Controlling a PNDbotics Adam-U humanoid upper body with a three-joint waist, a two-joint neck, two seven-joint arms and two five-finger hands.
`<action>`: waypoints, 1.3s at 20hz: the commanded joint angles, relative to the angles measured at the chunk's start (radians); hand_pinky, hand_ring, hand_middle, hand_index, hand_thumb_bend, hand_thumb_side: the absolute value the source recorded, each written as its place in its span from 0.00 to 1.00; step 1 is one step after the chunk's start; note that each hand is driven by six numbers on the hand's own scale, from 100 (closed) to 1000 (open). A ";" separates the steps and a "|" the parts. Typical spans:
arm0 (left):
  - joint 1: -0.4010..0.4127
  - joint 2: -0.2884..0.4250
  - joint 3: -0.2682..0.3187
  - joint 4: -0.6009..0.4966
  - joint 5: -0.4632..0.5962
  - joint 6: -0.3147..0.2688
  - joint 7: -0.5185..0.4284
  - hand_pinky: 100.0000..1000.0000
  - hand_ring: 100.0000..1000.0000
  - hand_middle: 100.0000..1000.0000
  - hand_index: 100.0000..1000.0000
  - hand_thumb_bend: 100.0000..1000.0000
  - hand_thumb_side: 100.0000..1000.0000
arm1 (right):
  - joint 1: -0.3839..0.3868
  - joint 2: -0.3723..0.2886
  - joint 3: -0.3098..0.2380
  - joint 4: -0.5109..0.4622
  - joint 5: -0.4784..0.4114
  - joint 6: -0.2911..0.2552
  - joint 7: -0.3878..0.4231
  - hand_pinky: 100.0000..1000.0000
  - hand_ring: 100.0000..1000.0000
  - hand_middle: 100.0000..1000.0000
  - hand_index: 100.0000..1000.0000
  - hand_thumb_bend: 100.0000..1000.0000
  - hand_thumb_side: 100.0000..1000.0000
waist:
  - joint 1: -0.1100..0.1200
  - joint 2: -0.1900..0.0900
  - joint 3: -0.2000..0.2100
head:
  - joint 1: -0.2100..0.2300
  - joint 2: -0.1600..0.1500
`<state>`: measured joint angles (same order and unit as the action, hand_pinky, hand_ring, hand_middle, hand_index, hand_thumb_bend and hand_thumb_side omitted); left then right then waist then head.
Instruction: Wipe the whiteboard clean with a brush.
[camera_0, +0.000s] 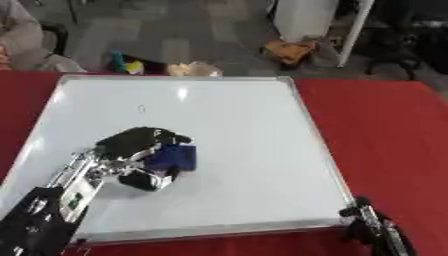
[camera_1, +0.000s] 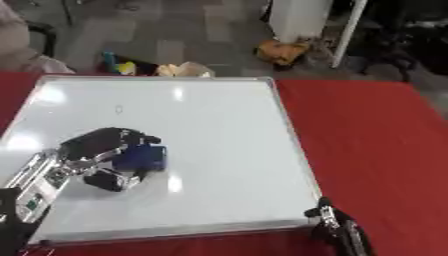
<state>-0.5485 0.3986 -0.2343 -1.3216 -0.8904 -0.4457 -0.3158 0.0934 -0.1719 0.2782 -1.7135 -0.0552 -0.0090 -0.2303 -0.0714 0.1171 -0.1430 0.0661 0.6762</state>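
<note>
A large whiteboard (camera_0: 236, 125) with a silver frame lies flat on the red table (camera_0: 385, 130). My left hand (camera_0: 136, 142) is over its lower left part, fingers and thumb curled round a blue brush (camera_0: 175, 156) that rests on the board. A small faint mark (camera_0: 142, 108) shows on the board beyond the hand. My right hand (camera_0: 378, 232) shows at the board's near right corner, fingers closed on the corner, holding it steady.
Beyond the table's far edge is grey floor with small clutter (camera_0: 127, 64), an orange object (camera_0: 290, 51) and white furniture legs (camera_0: 354, 35). A person's sleeve (camera_0: 17, 40) shows at the far left. Red cloth lies bare right of the board.
</note>
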 joint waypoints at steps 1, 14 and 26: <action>-0.041 0.028 0.025 -0.001 0.005 0.017 0.010 0.67 0.74 0.62 0.94 0.00 0.26 | -0.006 -0.004 -0.001 -0.016 0.005 -0.002 0.001 0.35 0.28 0.06 0.50 0.00 0.83 | 0.001 -0.007 -0.003 | -0.005 -0.004; -0.179 0.028 0.101 0.148 -0.062 0.132 0.107 0.67 0.73 0.61 0.93 0.00 0.19 | -0.013 0.007 0.003 -0.013 0.010 -0.004 0.004 0.35 0.28 0.06 0.50 0.00 0.83 | -0.004 0.017 -0.019 | -0.007 -0.034; -0.267 0.045 0.172 0.320 -0.112 0.287 0.263 0.65 0.73 0.60 0.92 0.00 0.19 | -0.014 0.012 0.005 -0.015 0.014 -0.004 0.008 0.35 0.28 0.06 0.50 0.00 0.83 | -0.010 0.030 -0.025 | -0.007 -0.054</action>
<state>-0.7878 0.4148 -0.0766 -1.0043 -0.9946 -0.1735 -0.0669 0.0842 -0.1558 0.2840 -1.7136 -0.0457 -0.0131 -0.2251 -0.0845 0.1582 -0.1666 0.0600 0.6312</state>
